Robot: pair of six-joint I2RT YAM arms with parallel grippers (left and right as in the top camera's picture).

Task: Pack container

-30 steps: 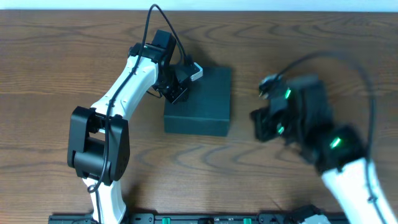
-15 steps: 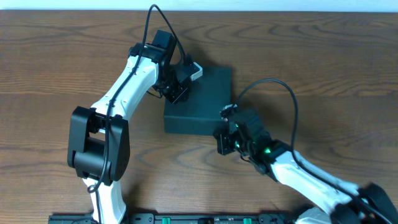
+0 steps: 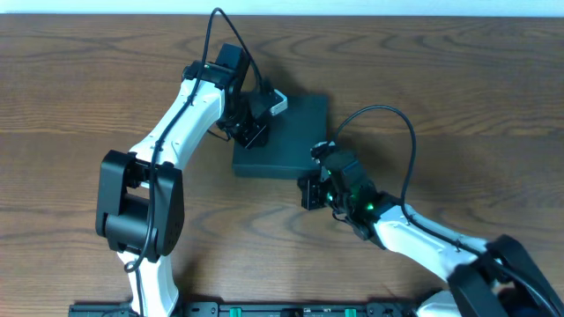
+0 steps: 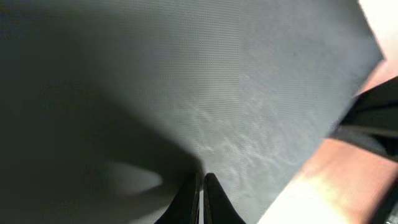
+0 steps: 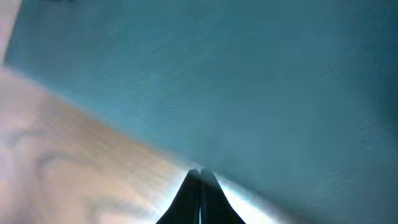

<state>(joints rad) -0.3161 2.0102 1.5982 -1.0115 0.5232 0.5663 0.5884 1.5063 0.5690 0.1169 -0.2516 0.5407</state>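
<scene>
The dark green container [image 3: 289, 136] sits closed in the middle of the wooden table. My left gripper [image 3: 256, 123] is shut and empty, its tips pressed on the container's left top edge; in the left wrist view the lid surface [image 4: 186, 93] fills the frame above the closed fingers [image 4: 201, 186]. My right gripper [image 3: 310, 187] is shut and empty at the container's front right corner. In the right wrist view its closed fingertips [image 5: 200, 177] are at the front edge of the container's lid.
The wooden table [image 3: 458, 97] surrounds the container. A black rail [image 3: 264, 309] runs along the front edge. The right arm's cable [image 3: 401, 132] loops above the table to the right of the container.
My right arm swung in from the right side of the table to the container's front right corner. The container has shifted slightly. The left arm has stayed in place.
</scene>
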